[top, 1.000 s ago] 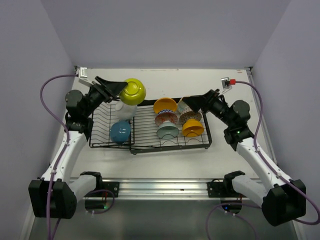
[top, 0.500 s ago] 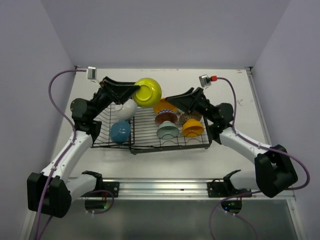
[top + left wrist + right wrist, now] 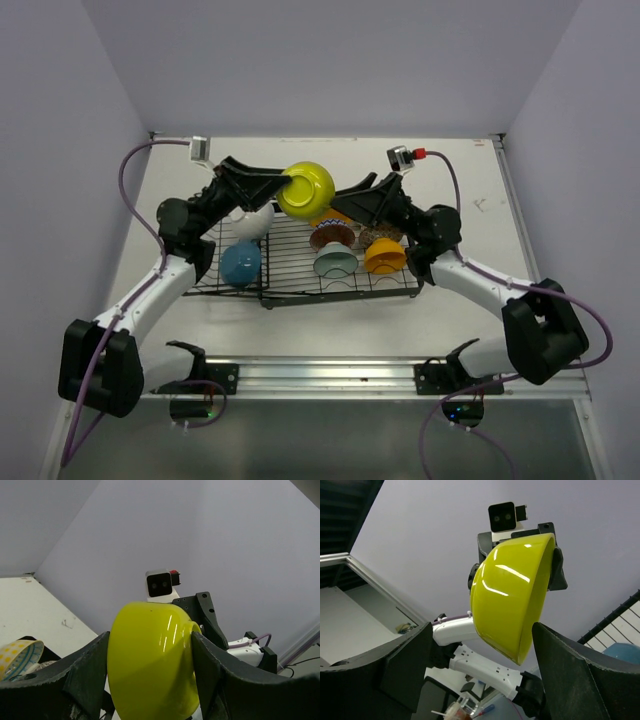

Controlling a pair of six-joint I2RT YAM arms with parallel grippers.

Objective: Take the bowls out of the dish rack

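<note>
The left gripper (image 3: 286, 186) is clamped on a glossy yellow-green round bowl (image 3: 307, 189), one black finger (image 3: 82, 676) on each side of it, holding it on edge in the air above the far rail of the black wire dish rack (image 3: 300, 272). The right gripper (image 3: 350, 196) hangs over the rack's far side just right of that bowl, its fingers (image 3: 400, 666) spread wide apart with the bowl framed in the gap between them. Whether they touch it is hard to tell from these angles.

In the rack's left section sit a plain white bowl (image 3: 251, 221) at the far side and a deep blue bowl (image 3: 240, 263) at the near side. The right section holds a red-brown patterned bowl (image 3: 332, 237), a pale teal bowl (image 3: 336, 262) in front of it, and an orange-yellow bowl (image 3: 385, 256) toward the right end. A pale bowl with yellow dots (image 3: 20, 656) shows low at the left edge of the left wrist view.
</note>
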